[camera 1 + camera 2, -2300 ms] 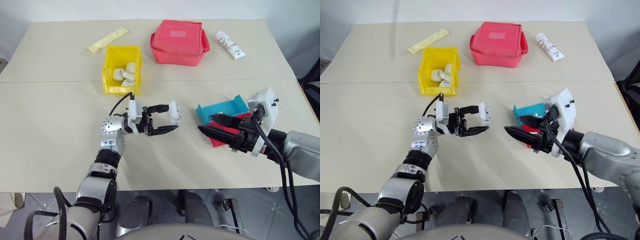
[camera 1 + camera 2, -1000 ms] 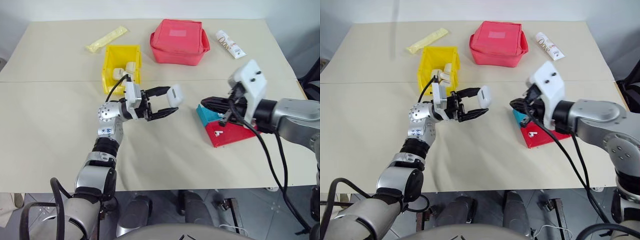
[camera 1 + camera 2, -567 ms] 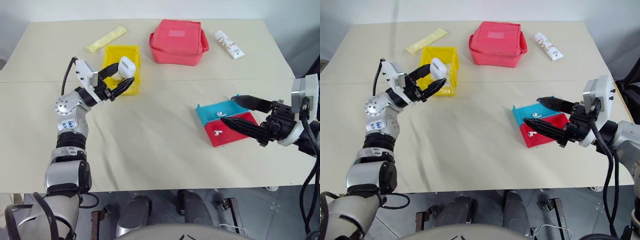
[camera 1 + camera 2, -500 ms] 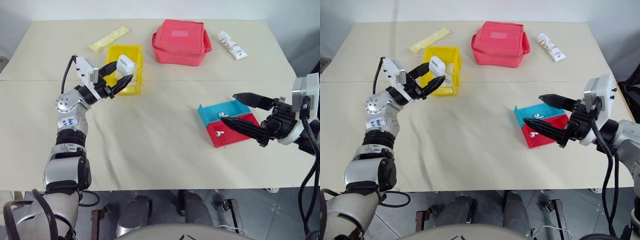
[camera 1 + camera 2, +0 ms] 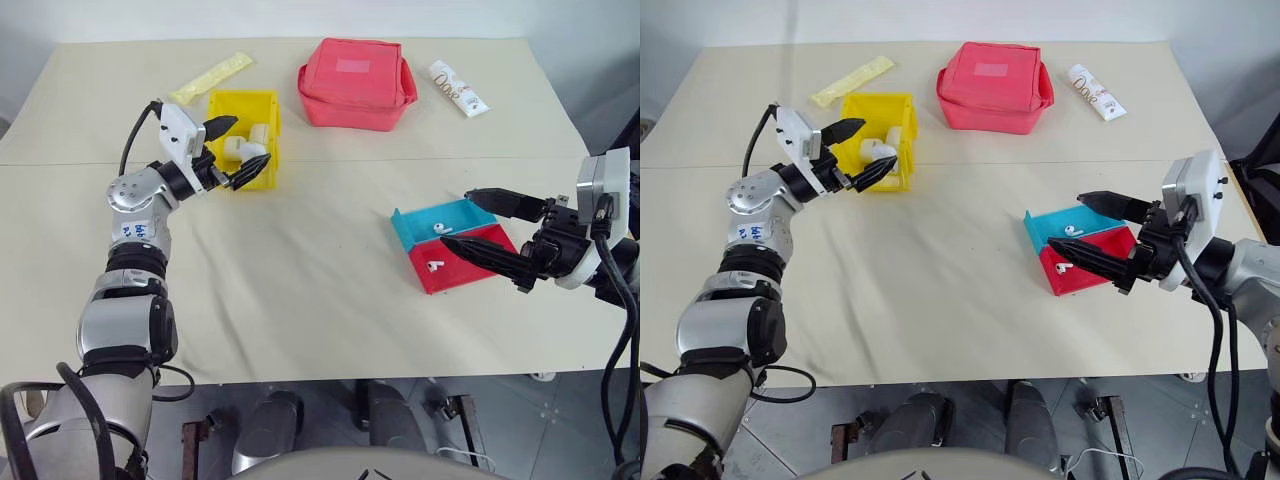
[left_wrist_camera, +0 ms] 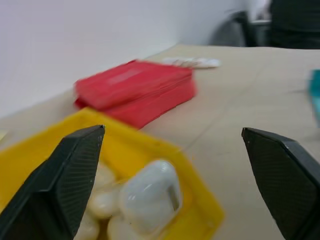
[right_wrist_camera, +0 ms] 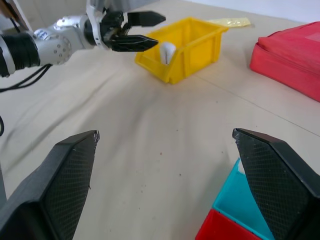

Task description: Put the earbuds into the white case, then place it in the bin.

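Observation:
The yellow bin stands at the back left of the table. My left gripper hovers open over its front edge with nothing between its fingers. Just below it, the white case lies closed inside the bin among several similar white cases. At the right, my right gripper is open and empty, level with the blue tray and red tray. One of the earbuds lies in the blue tray. The other earbud lies in the red one.
A red fabric pouch sits behind the bin to its right. A white tube lies at the back right and a pale yellow packet at the back left. Bare table stretches between my two arms.
My left arm carried the white case from mid-table to the bin, then opened and dropped it in. My right gripper opened and drew back from the trays, then held still.

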You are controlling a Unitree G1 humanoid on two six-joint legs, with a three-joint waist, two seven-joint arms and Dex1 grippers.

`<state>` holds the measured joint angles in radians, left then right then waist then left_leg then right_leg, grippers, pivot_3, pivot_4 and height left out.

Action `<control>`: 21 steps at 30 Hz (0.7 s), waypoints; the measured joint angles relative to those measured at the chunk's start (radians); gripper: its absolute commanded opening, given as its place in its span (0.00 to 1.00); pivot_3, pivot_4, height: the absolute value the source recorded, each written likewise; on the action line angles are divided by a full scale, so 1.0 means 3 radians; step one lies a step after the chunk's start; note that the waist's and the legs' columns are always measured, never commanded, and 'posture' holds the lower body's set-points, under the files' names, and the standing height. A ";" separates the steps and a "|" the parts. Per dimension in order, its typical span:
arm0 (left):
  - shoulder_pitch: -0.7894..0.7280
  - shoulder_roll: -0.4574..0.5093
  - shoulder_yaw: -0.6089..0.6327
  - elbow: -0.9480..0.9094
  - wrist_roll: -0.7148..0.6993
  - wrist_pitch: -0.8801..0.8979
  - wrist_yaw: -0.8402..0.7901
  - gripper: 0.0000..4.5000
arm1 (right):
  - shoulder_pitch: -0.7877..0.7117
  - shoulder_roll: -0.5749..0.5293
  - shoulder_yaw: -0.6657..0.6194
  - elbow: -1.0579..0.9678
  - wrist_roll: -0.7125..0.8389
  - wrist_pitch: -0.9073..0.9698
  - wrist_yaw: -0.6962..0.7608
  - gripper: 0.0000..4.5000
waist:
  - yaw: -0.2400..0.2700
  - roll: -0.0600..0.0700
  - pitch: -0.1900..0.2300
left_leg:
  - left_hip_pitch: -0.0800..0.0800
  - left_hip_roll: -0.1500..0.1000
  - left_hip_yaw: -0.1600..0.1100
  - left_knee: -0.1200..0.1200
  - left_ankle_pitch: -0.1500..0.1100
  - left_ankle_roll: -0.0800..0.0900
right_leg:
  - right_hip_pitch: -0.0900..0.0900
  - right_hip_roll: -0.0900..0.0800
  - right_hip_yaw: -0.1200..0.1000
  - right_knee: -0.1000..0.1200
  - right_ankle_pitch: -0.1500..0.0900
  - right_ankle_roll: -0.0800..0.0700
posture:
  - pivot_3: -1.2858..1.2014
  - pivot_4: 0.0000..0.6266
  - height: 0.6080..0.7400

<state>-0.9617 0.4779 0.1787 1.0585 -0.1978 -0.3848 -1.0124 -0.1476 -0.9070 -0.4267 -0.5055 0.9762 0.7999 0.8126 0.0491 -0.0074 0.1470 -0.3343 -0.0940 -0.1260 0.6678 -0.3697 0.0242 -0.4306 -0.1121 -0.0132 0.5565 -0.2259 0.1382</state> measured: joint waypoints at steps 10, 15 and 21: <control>0.0643 0.0336 0.0079 -0.0841 -0.0208 0.0261 -0.0310 0.99 | -0.0139 -0.0203 0.0108 0.0382 -0.0223 -0.0157 0.0490 1.00 | -0.0001 0.0000 0.0000 | 0.0000 0.0000 0.0000 0.0001 0.0000 0.0000 | 0.0001 -0.0002 0.0001 0.0001 0.0000 -0.0001 | 0.52 0.24 1.00; 0.1120 0.0662 0.0246 -0.1350 -0.0363 0.0659 -0.0294 0.99 | -0.0187 -0.0251 0.0162 0.0568 -0.0404 -0.0245 0.0680 1.00 | -0.0008 0.0003 0.0001 | 0.0002 0.0003 0.0001 -0.0002 -0.0001 -0.0001 | 0.0000 -0.0001 0.0002 0.0001 -0.0002 -0.0003 | 0.52 0.24 1.00; 0.2026 0.1069 0.0479 -0.2119 -0.0838 0.1266 -0.0779 0.99 | 0.0163 -0.0478 0.0157 0.0696 -0.0520 -0.0288 0.1128 1.00 | -0.0029 0.0006 0.0002 | 0.0004 0.0005 0.0001 -0.0005 -0.0004 -0.0001 | 0.0000 -0.0002 0.0003 0.0002 -0.0005 -0.0009 | 0.52 0.24 1.00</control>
<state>-0.3538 0.7985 0.3225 0.4229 -0.4491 -0.0050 -1.2460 -0.0986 -1.0505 -0.3798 -0.2966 0.8201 0.7134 1.1509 0.0404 -0.0055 0.1475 -0.3330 -0.0926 -0.1256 0.6664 -0.3708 0.0238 -0.4305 -0.1128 -0.0124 0.5571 -0.2273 0.1355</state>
